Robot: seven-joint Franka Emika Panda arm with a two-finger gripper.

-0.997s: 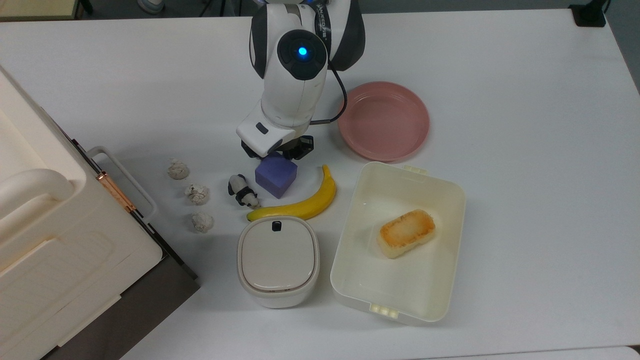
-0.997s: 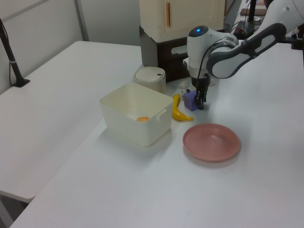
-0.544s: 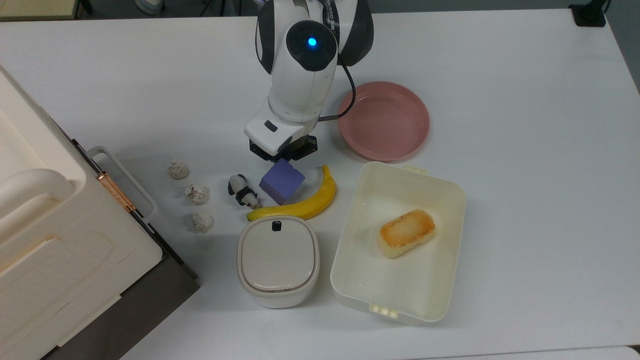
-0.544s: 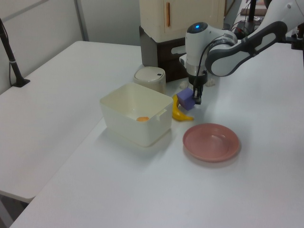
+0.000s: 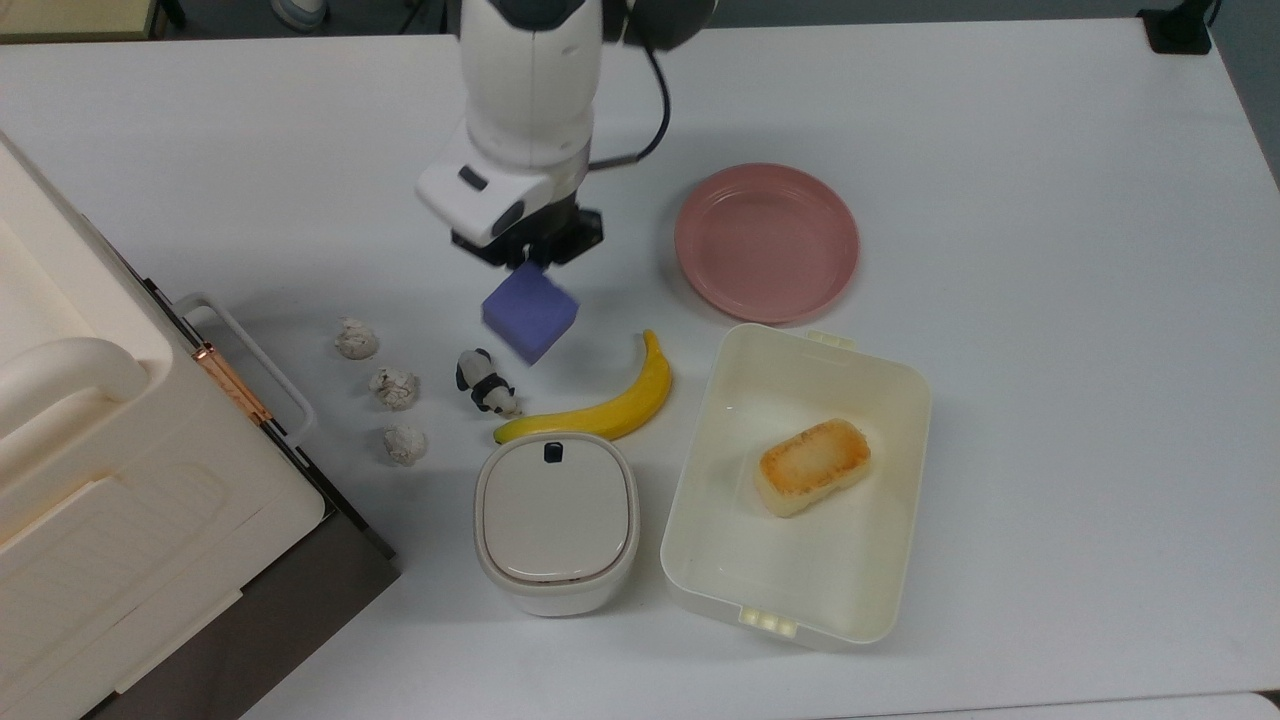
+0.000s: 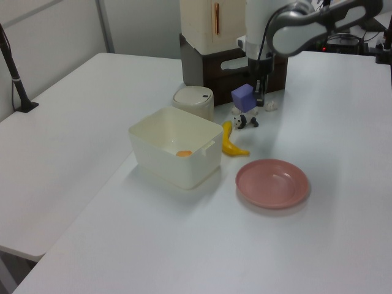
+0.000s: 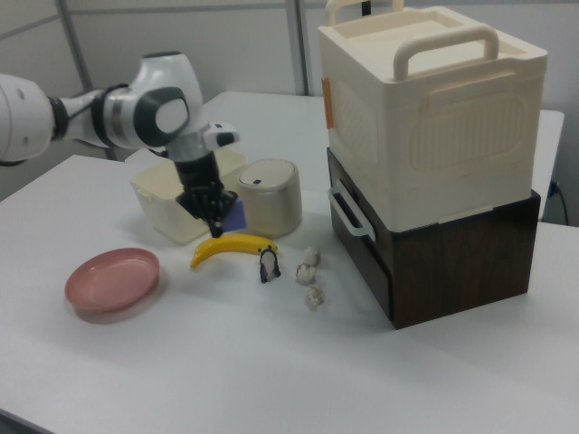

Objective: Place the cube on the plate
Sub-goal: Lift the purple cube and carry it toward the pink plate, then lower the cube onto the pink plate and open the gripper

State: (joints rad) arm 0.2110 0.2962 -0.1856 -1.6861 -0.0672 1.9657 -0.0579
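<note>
Top view, left to right: cream storage box on a dark base (image 5: 150,520) fills the desk's (image 5: 1050,400) left edge; beside it three crumpled paper balls (image 5: 394,388) in a line, then a small panda figure (image 5: 485,382). Gripper (image 5: 530,262) hangs above the panda/banana area, jaws closed on the cube (image 5: 530,312), pinching it at its upper corner so the block sits tilted, clear of the desk; the left view confirms it's airborne above the panda. Below it in the top view: banana (image 5: 600,400), and the lidded round container (image 5: 556,520) toward the near edge. Right of that, the cream tub (image 5: 800,480) holding a toasted bread piece (image 5: 812,466). The pink plate (image 5: 766,242) is empty, well apart from the cube, off to the top view's right and just above the tub. Judgement: lift done, transfer to the plate not yet started. Risks: the grip looks like a corner or edge pinch rather than flat faces, so the cube could rotate or slip out during the sideways move, especially under fast acceleration. A drop here lands on the panda or banana and rolls. Too low a carry clips the banana tip or plate rim. A tilted cube released from height will probably tumble; the plate is shallow, so it could bounce over the rim, maybe into the tub next door. I'd centre over the plate and go low before opening.
</note>
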